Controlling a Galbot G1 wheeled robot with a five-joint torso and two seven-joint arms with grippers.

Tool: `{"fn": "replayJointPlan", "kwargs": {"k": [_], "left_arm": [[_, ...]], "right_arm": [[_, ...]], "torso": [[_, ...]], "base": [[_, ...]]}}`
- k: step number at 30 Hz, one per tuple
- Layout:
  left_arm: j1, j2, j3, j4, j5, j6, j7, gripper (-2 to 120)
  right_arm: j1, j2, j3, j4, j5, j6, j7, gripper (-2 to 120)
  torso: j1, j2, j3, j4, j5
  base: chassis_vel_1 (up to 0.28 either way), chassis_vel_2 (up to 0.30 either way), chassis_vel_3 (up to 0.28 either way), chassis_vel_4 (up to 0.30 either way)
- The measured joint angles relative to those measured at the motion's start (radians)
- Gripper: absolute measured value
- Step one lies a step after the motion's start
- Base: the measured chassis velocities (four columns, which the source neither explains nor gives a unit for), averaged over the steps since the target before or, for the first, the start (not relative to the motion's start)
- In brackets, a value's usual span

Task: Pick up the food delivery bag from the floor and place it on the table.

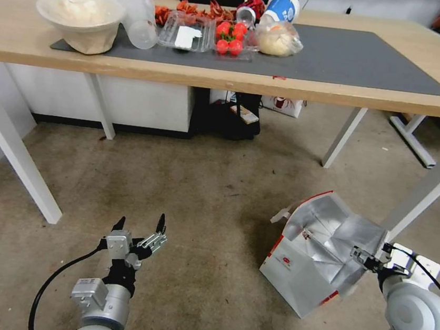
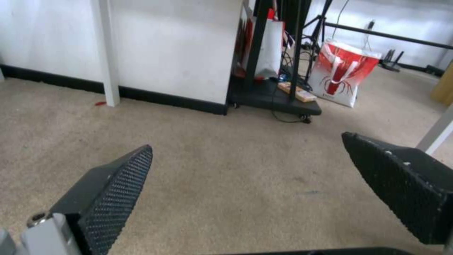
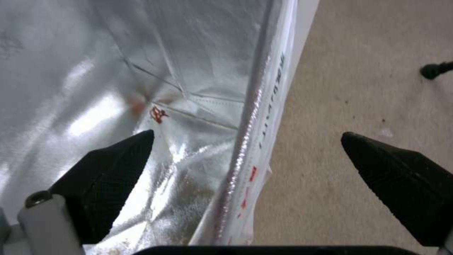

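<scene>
The food delivery bag (image 1: 301, 269) sits on the floor (image 1: 200, 194), tilted, mouth gaping to show crinkled silver foil lining, with red edge trim and a small round red logo on its white side. Behind it stands the light-wood worktop (image 1: 345, 92), dark grey mat on top.

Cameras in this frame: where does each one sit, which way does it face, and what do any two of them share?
Head: looks forward and down at the table, floor and food delivery bag; both arms show.
Left wrist: looks low across the floor past the open left gripper toward a red-and-white bag.
Right wrist: the open right gripper straddles the bag's edge.
Shared: head and right wrist both show the bag's foil lining.
</scene>
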Motion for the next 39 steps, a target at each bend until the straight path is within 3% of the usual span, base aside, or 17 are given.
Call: {"fn": "replayJointPlan", "kwargs": {"k": [11,14,16,18,21,24,28,29,31,39], "left_arm": [[0.009,-0.007,-0.003,0.000,0.010,-0.012,-0.004,100],[0.009,-0.004,-0.004,0.000,0.010,-0.012,-0.009,100],[0.009,-0.002,-0.005,0.000,0.010,-0.012,-0.012,100],[0.008,-0.002,-0.005,0.000,0.010,-0.013,-0.012,100],[0.008,-0.001,-0.004,0.000,0.010,-0.014,-0.013,100],[0.005,0.000,-0.003,0.000,0.010,-0.015,-0.013,100],[0.004,0.002,-0.002,0.001,0.008,-0.016,-0.013,100],[0.003,0.004,-0.003,0.001,0.007,-0.016,-0.013,100],[0.002,0.005,-0.003,0.001,0.006,-0.016,-0.013,100],[-0.001,0.008,-0.004,0.004,0.002,-0.017,-0.014,100]], "right_arm": [[0.062,-0.013,-0.068,-0.100,0.041,-0.015,0.008,100],[0.068,-0.010,-0.077,-0.115,0.050,-0.018,0.013,95],[0.070,-0.010,-0.079,-0.125,0.055,-0.018,0.014,84],[0.070,-0.010,-0.079,-0.126,0.057,-0.018,0.014,84],[0.069,-0.010,-0.078,-0.126,0.060,-0.014,0.011,67],[0.066,-0.011,-0.076,-0.121,0.060,-0.012,0.002,56],[0.062,-0.014,-0.074,-0.118,0.060,-0.009,-0.004,48],[0.060,-0.017,-0.072,-0.116,0.060,-0.007,-0.009,39],[0.059,-0.018,-0.072,-0.115,0.059,-0.007,-0.011,36],[0.059,-0.030,-0.071,-0.113,0.059,-0.001,-0.019,3]], "torso": [[0.000,0.001,0.000,0.0001,0.0000],[0.000,0.001,0.000,0.0002,0.0001],[0.000,0.001,0.000,0.0002,0.0000],[0.000,0.001,0.000,0.0001,0.0000],[0.000,0.001,0.000,0.0002,0.0000],[0.000,0.001,0.000,0.0002,0.0000],[0.000,0.001,0.000,0.0002,0.0000],[0.000,0.001,0.000,0.0002,0.0000],[0.000,0.001,0.000,0.0001,0.0001],[0.000,0.001,0.000,0.0002,0.0000]], "base": [[0.000,0.000,0.000,0.000],[0.000,0.000,0.000,0.000],[0.000,0.000,0.000,0.000],[0.000,0.000,0.000,0.000],[0.000,0.000,0.000,0.000],[0.000,0.000,0.000,0.000],[0.000,0.000,0.000,0.000],[0.000,0.000,0.000,0.000],[0.000,0.000,0.000,0.000],[0.000,0.000,0.000,0.000]]}}
